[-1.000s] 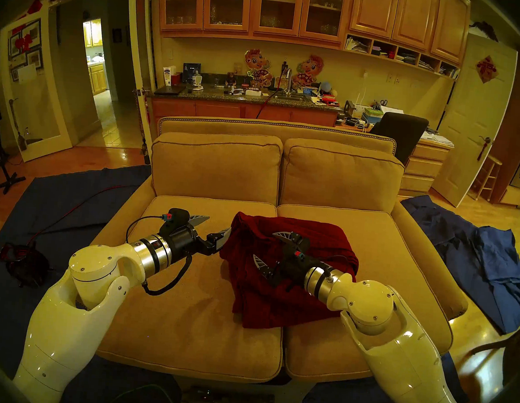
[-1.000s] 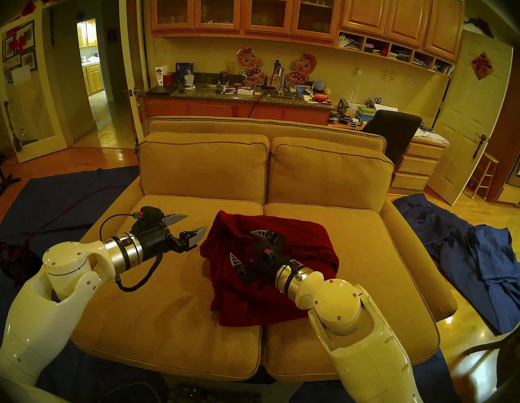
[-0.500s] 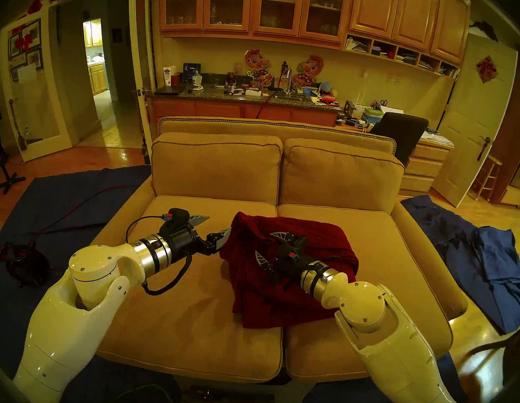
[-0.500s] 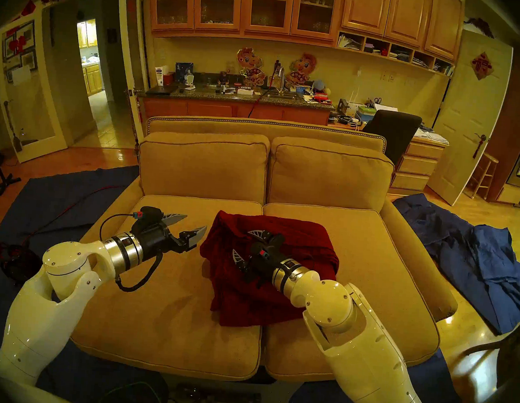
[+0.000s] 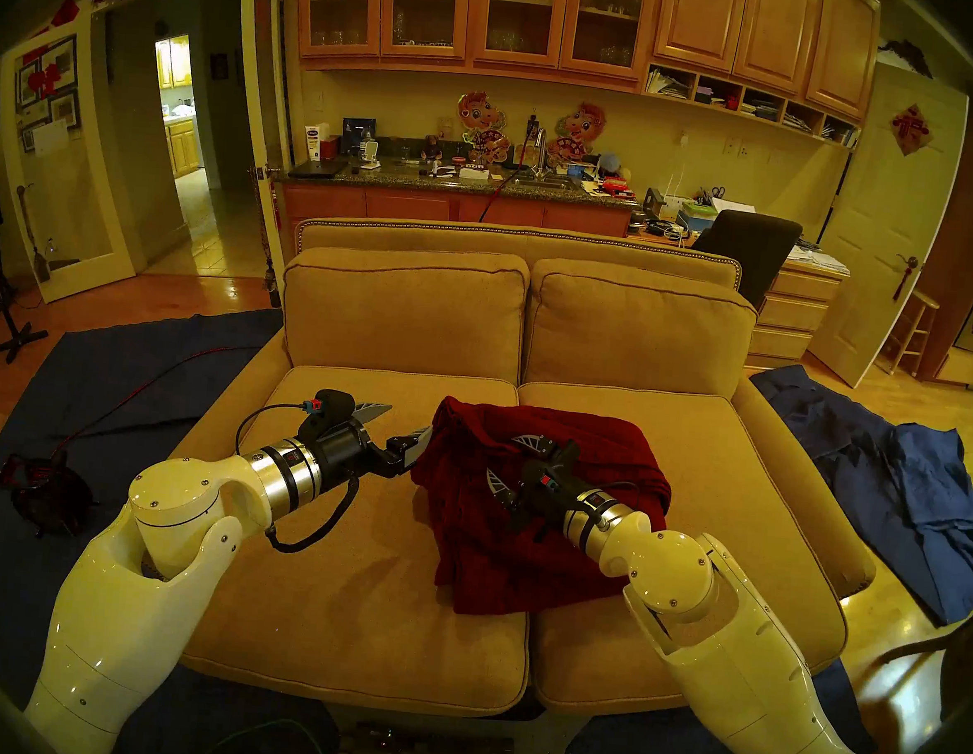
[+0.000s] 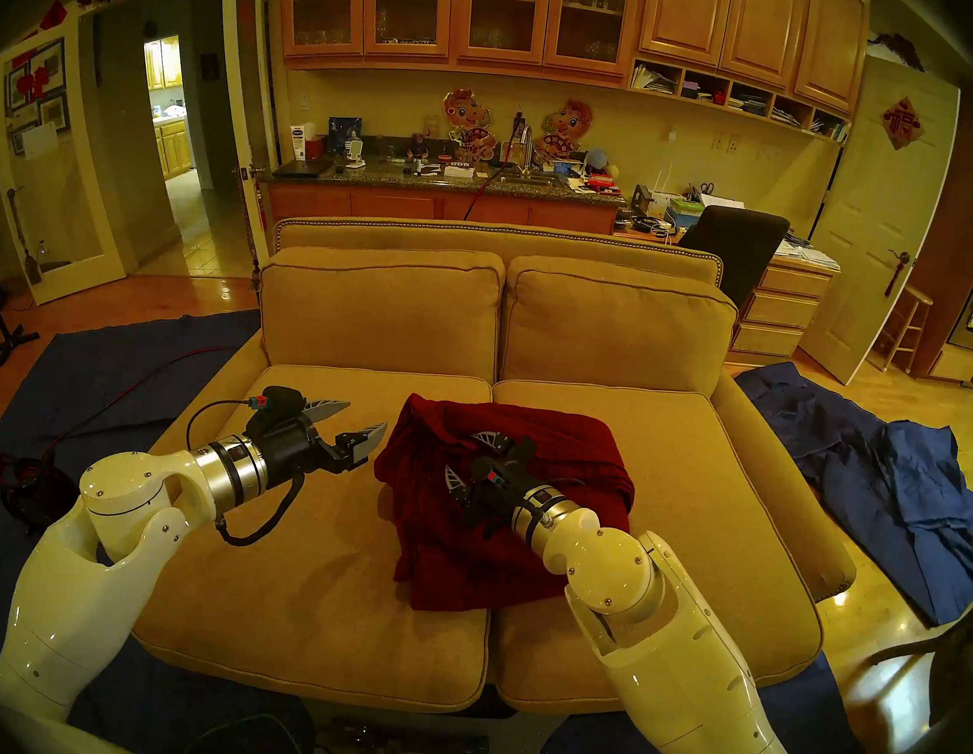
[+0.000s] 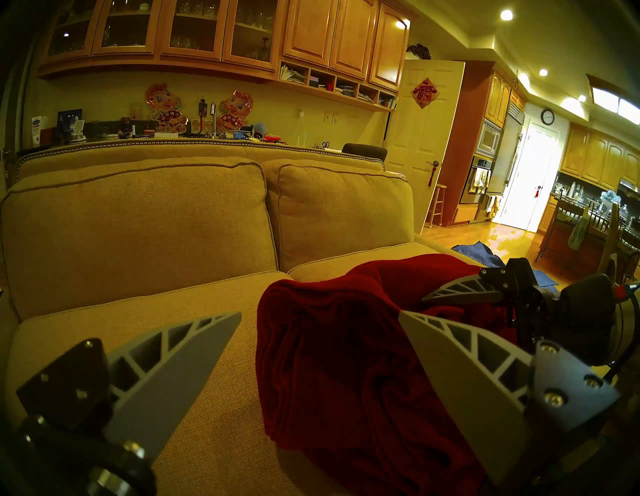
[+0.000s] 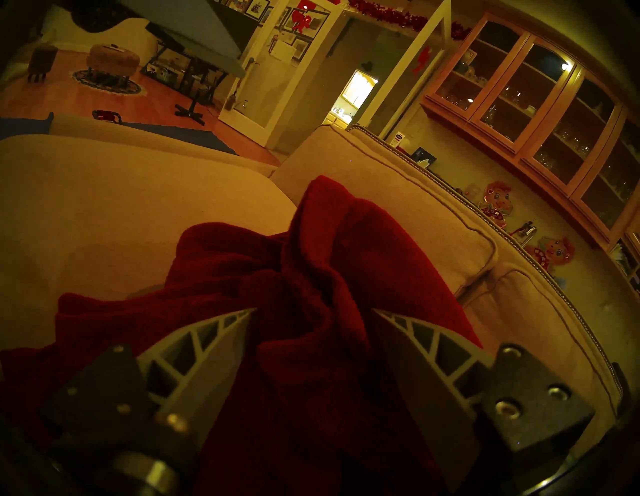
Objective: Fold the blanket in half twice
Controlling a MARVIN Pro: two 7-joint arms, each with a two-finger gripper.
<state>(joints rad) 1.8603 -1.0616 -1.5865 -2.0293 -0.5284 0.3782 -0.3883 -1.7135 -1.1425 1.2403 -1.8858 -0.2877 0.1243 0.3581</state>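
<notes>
Behind your arms sits a tan sofa [image 5: 407, 328] in a kitchen-side room, and the blanket [image 5: 594, 450] lies bunched on its seat, mostly on the right cushion and spilling over the seam between the two; it looks folded into a thick pad already, though rumpled on top, so I judge this step to be tidying or re-gripping for the last fold.

Your right gripper [image 8: 311, 329] rests low on the blanket with a ridge of red cloth rising between its fingers; the jaws stand partly apart with fabric bulging through the gap, and I cannot tell whether they have a firm pinch or only straddle the ridge; close until the cloth stops bulging, and take all the layers under you rather than just the top skin; plush this thick will likely slip if you catch only a wrinkle.

Your left gripper [image 7: 318, 318] hangs wide apart and empty, just beside the blanket's left edge, its right finger close against the cloth; bring it onto the edge in front of it before you lift.

Raise both hands together and level; one hand alone would probably drag the stack open; lay the fold away from you, toward the backrest, and smooth it flat.
</notes>
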